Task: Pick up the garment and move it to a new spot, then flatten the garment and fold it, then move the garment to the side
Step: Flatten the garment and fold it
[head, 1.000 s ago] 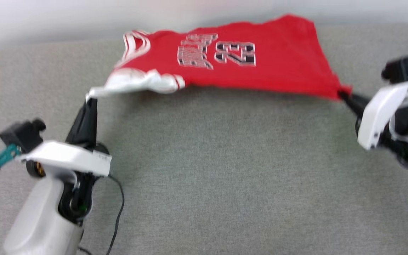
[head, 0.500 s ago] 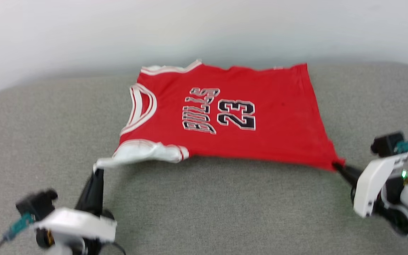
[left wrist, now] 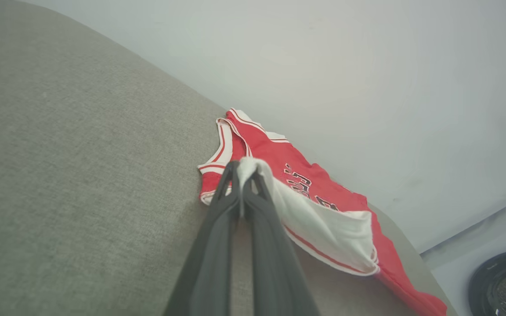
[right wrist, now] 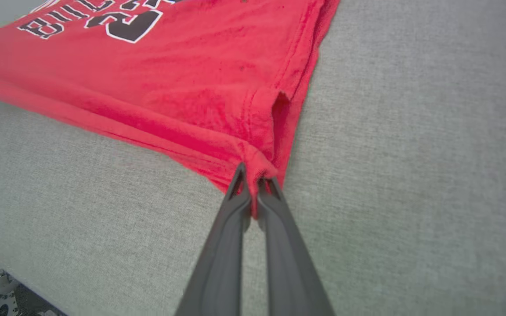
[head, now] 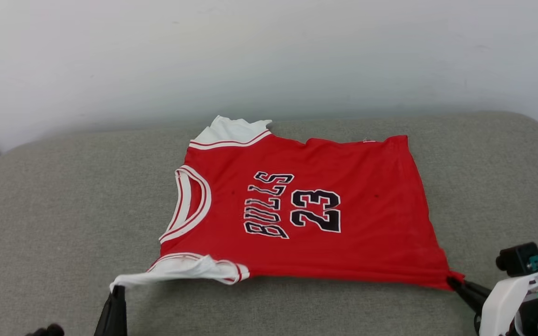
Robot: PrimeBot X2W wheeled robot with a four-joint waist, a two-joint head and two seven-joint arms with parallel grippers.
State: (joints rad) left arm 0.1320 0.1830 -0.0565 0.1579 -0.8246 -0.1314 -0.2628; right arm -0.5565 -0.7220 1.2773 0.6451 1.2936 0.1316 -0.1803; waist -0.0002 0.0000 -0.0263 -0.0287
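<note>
A red garment lies spread face up on a grey cushion, set toward its far edge beside a pale wall, the striped neckline turned to the robot's left. Black lettering outlined in white spells "BULLS" across the chest, next to the number "23". The left gripper is pinched tight on the tip of the near white sleeve, drawing it out to a point toward the cushion's near edge. The right gripper is clamped just as tightly on the near hem corner, where the red cloth bunches between its dark fingers. The shirt's near edge runs taut between the two.
</note>
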